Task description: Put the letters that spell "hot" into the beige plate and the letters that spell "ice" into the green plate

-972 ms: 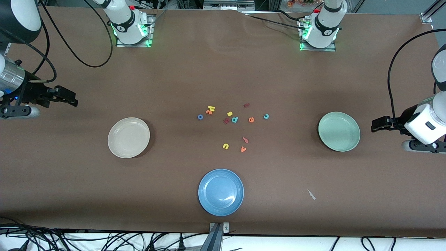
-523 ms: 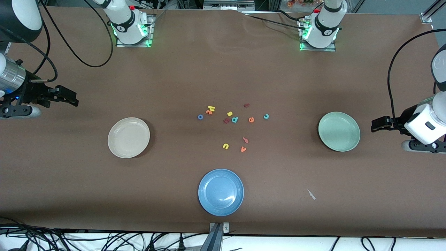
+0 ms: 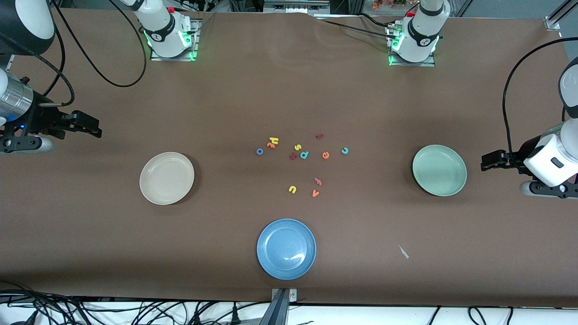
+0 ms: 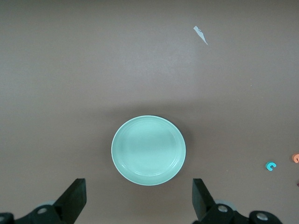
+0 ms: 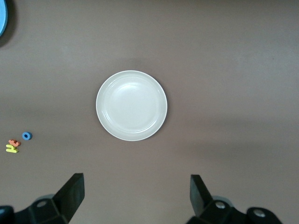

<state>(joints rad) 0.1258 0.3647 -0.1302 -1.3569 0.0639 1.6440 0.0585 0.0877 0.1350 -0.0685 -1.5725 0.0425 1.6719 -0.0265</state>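
Note:
The beige plate [image 3: 166, 178] [image 5: 131, 105] lies toward the right arm's end of the table and the green plate [image 3: 439, 170] [image 4: 148, 150] toward the left arm's end. Both hold nothing. Between them lie small letters: yellow h [image 3: 273, 140], blue o [image 3: 259, 151] [image 5: 27, 136], an orange letter [image 3: 270, 145] touching the h that seems to be the t, maroon i [image 3: 319, 136], orange e [image 3: 325, 155] and teal c [image 3: 345, 150] [image 4: 270, 165]. My right gripper [image 3: 92, 128] [image 5: 135, 200] hangs open beside the beige plate. My left gripper [image 3: 485, 161] [image 4: 138, 205] hangs open beside the green plate.
A blue plate [image 3: 286, 248] sits nearest the front camera. Other letters lie among the task's: yellow s [image 3: 297, 147], teal p [image 3: 304, 155], a dark red one [image 3: 293, 156], yellow u [image 3: 292, 189], orange v [image 3: 315, 193], a salmon one [image 3: 318, 181]. A white scrap [image 3: 403, 252] lies near the front edge.

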